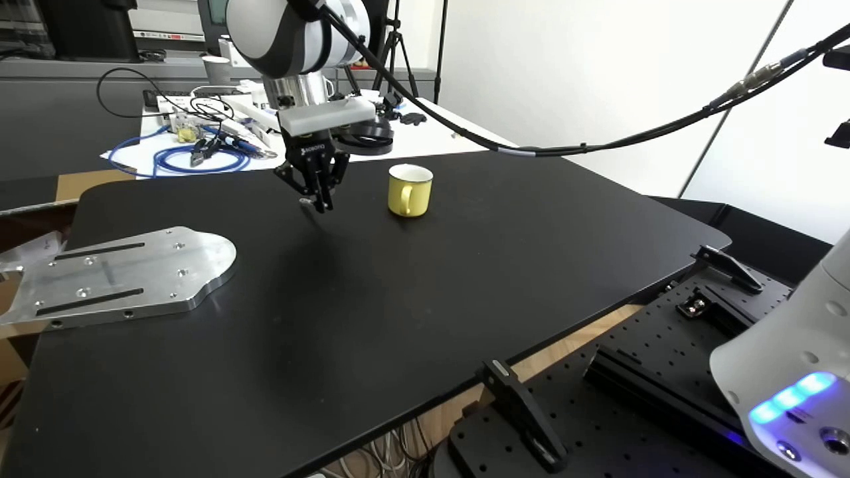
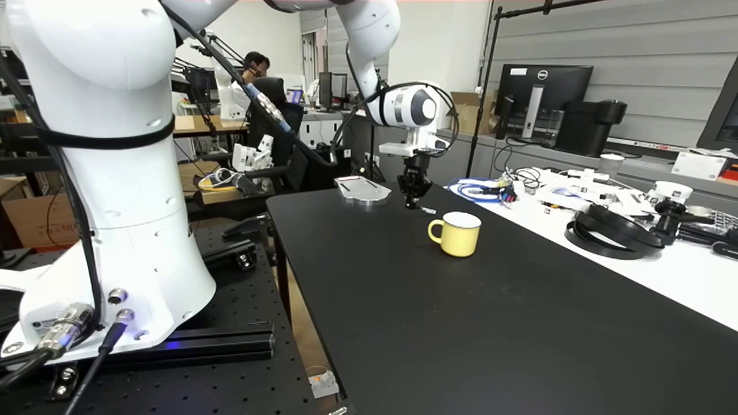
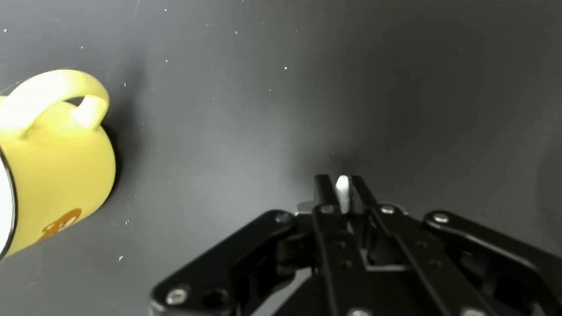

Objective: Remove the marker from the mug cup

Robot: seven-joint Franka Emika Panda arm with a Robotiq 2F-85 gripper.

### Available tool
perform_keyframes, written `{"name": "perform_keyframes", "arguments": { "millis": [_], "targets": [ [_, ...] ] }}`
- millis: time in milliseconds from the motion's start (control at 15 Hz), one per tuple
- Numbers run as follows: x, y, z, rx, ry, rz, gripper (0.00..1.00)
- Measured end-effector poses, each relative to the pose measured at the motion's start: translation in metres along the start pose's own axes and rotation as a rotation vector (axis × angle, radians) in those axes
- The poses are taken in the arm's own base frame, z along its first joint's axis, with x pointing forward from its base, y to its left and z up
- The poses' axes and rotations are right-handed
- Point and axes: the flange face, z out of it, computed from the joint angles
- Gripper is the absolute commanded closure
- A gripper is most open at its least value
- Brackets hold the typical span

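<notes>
The yellow mug cup [image 1: 420,194] stands upright on the black tabletop; it shows in both exterior views [image 2: 461,239] and at the left edge of the wrist view [image 3: 66,175]. No marker shows above its rim. My gripper [image 3: 340,179] is closed on a thin pale marker [image 3: 343,193] between its fingertips. In the exterior views the gripper [image 1: 323,202] [image 2: 411,203] is beside the mug, apart from it, low over the table. The marker's pale end [image 1: 306,201] [image 2: 428,210] sticks out sideways from the fingertips. I cannot tell whether it touches the table.
A silver metal plate [image 1: 133,272] lies at the edge of the black tabletop [image 1: 425,318]; it also shows in an exterior view [image 2: 362,189]. A white table with blue cable [image 1: 199,159], tools and black round parts [image 2: 611,233] adjoins the black one.
</notes>
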Motion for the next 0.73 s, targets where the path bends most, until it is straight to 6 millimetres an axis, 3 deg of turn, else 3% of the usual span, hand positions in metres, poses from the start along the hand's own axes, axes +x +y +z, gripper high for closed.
{"name": "perform_keyframes", "arguments": {
  "millis": [267, 533, 600, 733],
  "targets": [
    [-0.016, 0.006, 0.007, -0.015, -0.037, 0.008, 0.35],
    [-0.026, 0.027, -0.029, -0.043, -0.139, 0.009, 0.07],
    [-0.03, 0.035, -0.04, -0.052, -0.18, 0.001, 0.26],
    [-0.038, 0.051, -0.058, -0.06, -0.252, -0.024, 0.12]
  ]
}}
